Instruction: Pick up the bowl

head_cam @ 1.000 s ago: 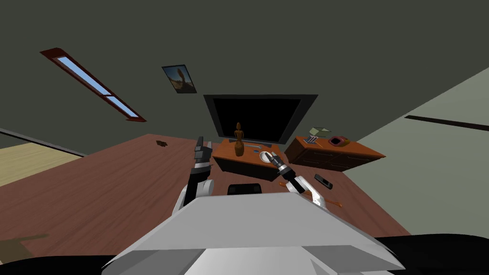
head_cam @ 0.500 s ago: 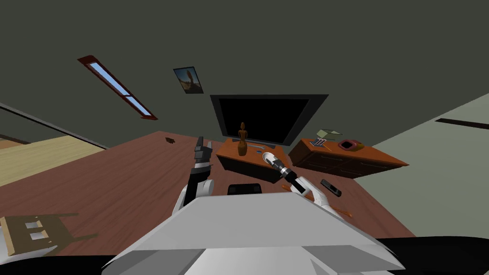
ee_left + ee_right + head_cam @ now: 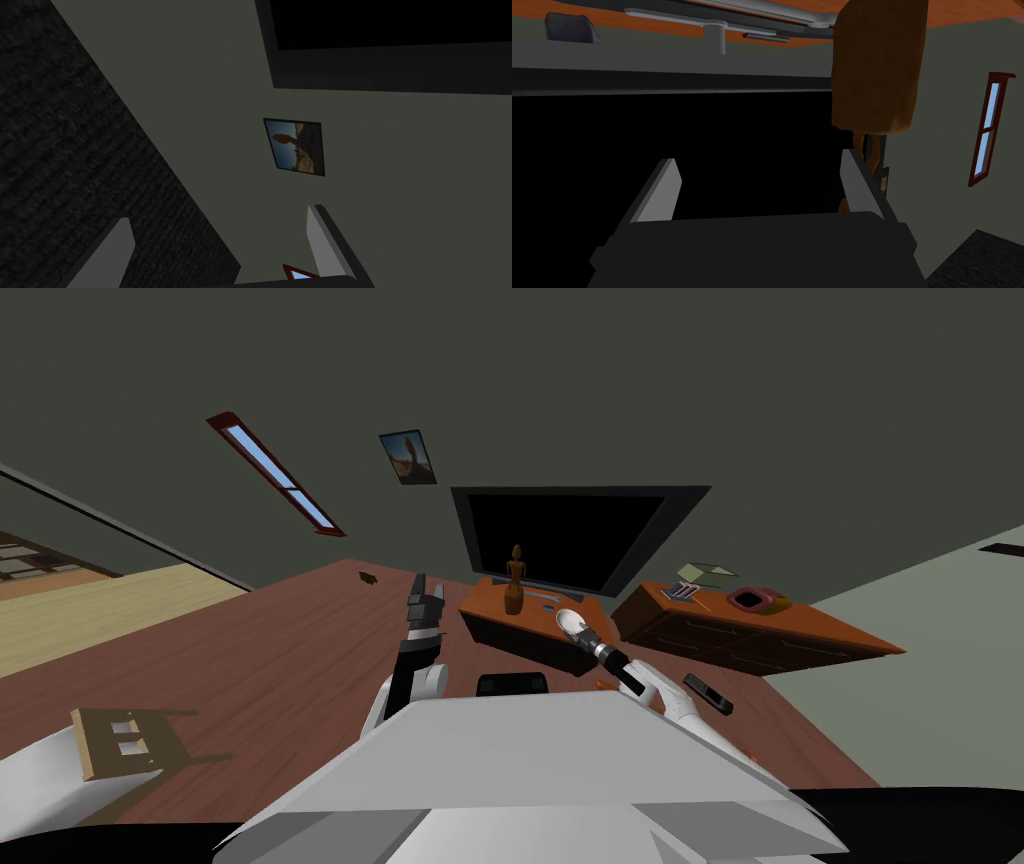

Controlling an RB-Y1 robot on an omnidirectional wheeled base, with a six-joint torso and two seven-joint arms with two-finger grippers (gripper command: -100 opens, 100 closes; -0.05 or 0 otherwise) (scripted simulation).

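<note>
Both released, right tool beside white bowl near stand edge, left tool (raised) over open floor.

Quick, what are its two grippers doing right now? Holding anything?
Left gripper: open, holding nothing.
Right gripper: open, holding nothing; the bowl is not between its fingers.

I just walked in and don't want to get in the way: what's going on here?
The robot is at a low orange TV stand, reaching its right gripper toward the white bowl, which sits near a brown statue in front of the TV. The gripper's fingers are open with nothing between them, so the bowl is not gripped yet. The left gripper is raised, open and empty.
</note>
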